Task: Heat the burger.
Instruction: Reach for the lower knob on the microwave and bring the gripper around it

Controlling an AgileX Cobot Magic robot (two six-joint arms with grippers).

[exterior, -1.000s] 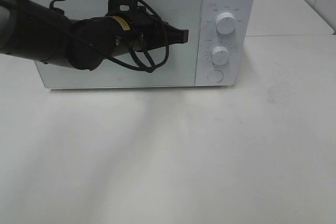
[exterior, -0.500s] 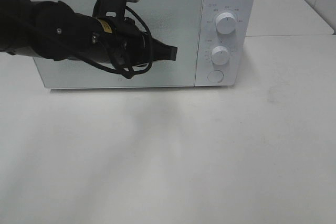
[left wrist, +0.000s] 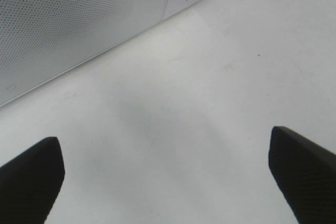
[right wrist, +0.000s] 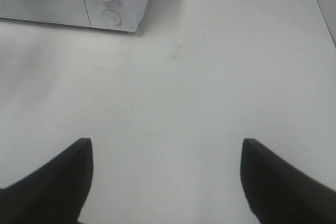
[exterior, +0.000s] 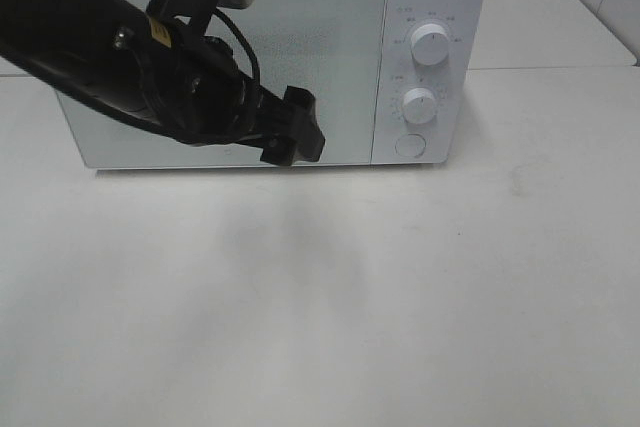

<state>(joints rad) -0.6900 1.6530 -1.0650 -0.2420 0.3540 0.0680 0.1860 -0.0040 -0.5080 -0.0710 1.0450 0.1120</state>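
The white microwave sits at the back of the pale table with its door shut. On its right side there are two round knobs, the top knob and the lower knob, with a round button under them.

The black left arm reaches in front of the door from the left side. The left gripper hangs just in front of the lower part of the door, near the door's right edge. Its two fingers are spread wide apart, and there is only bare table between them (nothing is in its hold).

The right gripper hangs over the table, well away from the microwave. Its fingers are wide apart too, with nothing between them. I can see the lower knob and the button far off in its view.

I cannot see the burger in any view, so I cannot tell where it is.
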